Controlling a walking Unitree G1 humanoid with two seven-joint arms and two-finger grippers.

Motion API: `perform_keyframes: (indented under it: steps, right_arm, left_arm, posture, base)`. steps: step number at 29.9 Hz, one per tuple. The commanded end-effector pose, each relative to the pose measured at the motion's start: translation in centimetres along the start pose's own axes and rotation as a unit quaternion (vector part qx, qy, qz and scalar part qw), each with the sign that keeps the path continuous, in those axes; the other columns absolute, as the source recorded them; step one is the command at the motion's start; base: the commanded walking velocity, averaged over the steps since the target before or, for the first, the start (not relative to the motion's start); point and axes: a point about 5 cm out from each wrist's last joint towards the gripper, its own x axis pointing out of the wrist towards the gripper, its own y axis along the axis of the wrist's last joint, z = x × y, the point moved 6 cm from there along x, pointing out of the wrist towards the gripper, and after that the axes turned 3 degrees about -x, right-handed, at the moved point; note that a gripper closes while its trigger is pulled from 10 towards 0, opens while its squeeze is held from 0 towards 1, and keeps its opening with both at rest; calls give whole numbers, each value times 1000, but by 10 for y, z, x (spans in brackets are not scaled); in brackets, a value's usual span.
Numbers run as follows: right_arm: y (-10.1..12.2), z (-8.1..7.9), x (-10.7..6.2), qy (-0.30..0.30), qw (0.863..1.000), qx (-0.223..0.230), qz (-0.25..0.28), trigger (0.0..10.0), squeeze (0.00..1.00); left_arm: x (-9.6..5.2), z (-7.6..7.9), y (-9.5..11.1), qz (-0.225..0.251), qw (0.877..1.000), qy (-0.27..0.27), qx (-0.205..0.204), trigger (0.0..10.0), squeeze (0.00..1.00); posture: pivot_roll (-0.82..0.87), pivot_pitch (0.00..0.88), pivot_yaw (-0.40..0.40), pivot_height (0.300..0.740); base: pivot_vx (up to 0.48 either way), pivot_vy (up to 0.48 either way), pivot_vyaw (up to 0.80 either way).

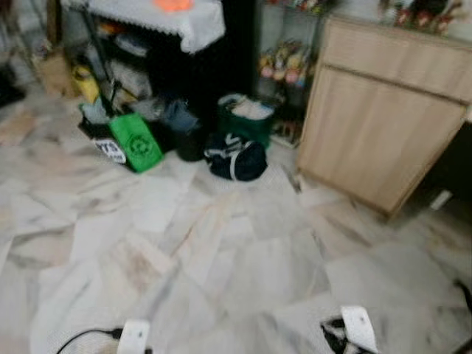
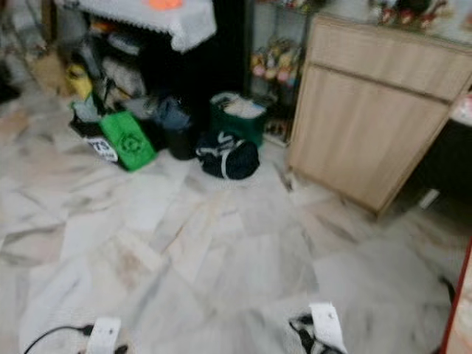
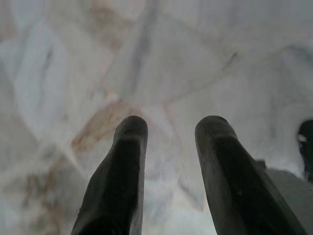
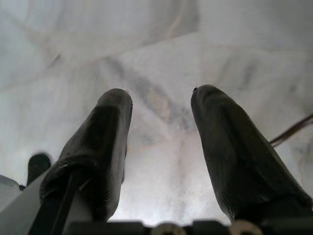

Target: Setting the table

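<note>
Marble floor, pale with grey and tan veining, is seen stretching ahead in the blurred head views. At the far left a table draped in a white cloth is seen, with something orange lying on its top; what that item is cannot be told. Beneath and beside the table a clutter of bags is gathered: a green bag with a dark emblem, a dark duffel bag with a white stripe just beside it, and a dark green bag behind the duffel. A light wooden cabinet is placed to the right, with small figurines lined along its top. No tableware can be made out.

Both arms are held low over the floor. The left gripper is seen with its fingers parted and nothing between them. The right gripper is likewise spread, its fingers holding nothing, with bare marble beyond them.
</note>
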Motion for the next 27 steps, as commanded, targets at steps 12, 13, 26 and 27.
perform_keyframes:
  steps: [12, 13, 26, 27]
  right_arm:
    - [-8, -4, 2, -18, 981, 193, -25, 10000, 0]
    - [-8, -5, 2, -17, 981, 191, -25, 10000, 0]
    - [-4, -5, 3, -25, 981, 192, -23, 10000, 0]
    - [-4, -5, 3, -26, 981, 192, -24, 10000, 0]
  left_arm:
    - [3, -1, 0, -32, 993, -24, -109, 10000, 0]
    - [3, -1, 1, -31, 993, -25, -110, 10000, 0]
    - [3, -9, 0, -33, 994, -20, -100, 10000, 0]
    - [3, -10, 0, -34, 994, -19, -99, 10000, 0]
  posture:
    - [17, 26, 6, 740]
    - [17, 26, 6, 740]
    - [14, 25, 20, 740]
    - [13, 25, 22, 740]
  base:
    - [0, 0, -749]
    - [0, 0, -750]
    - [0, 0, -748]
    - [0, 0, -744]
